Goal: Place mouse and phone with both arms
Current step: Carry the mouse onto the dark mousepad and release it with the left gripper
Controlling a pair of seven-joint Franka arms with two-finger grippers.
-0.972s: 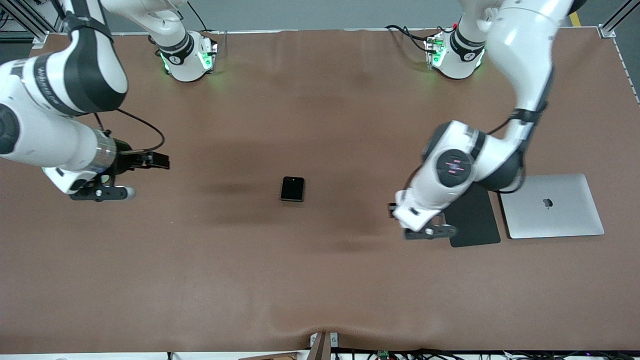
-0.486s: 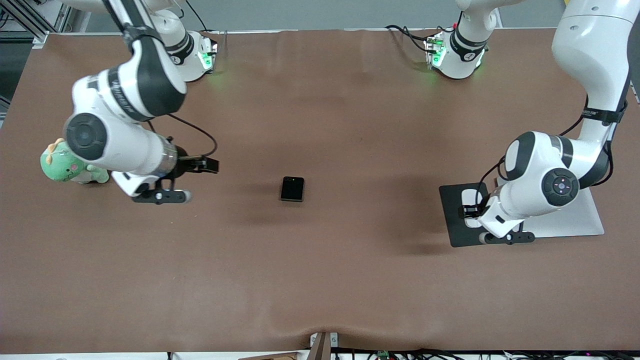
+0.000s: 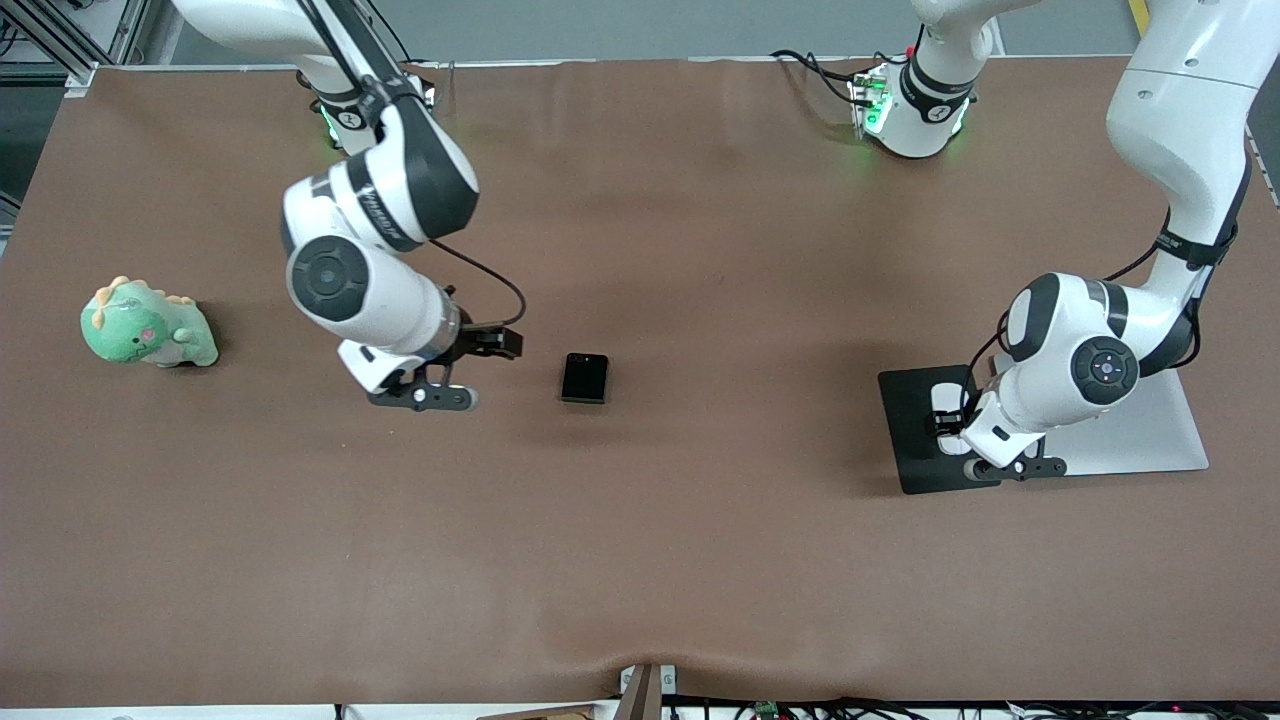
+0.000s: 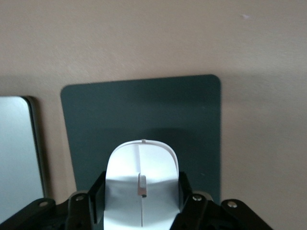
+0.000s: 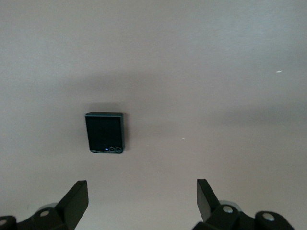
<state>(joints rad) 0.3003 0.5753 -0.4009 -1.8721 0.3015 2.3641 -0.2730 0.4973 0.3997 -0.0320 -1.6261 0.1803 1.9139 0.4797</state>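
The white mouse (image 4: 141,177) sits between my left gripper's (image 4: 141,196) fingers, which press on its two sides. It is on or just above the dark grey pad (image 4: 144,110); I cannot tell which. In the front view the mouse (image 3: 942,402) shows against the pad (image 3: 915,450) in my left gripper (image 3: 990,460). The black phone (image 3: 585,378) lies flat mid-table. My right gripper (image 3: 425,395) hangs open beside the phone, toward the right arm's end. In the right wrist view the phone (image 5: 105,132) lies ahead of the open, empty gripper (image 5: 142,196).
A closed silver laptop (image 3: 1150,430) lies beside the pad, toward the left arm's end; its edge shows in the left wrist view (image 4: 19,153). A green plush dinosaur (image 3: 145,325) sits near the right arm's end of the brown table (image 3: 640,560).
My right arm swung from its end of the table toward the phone, uncovering the plush toy. My left arm moved over the pad toward the laptop, and the mouse now shows against the pad.
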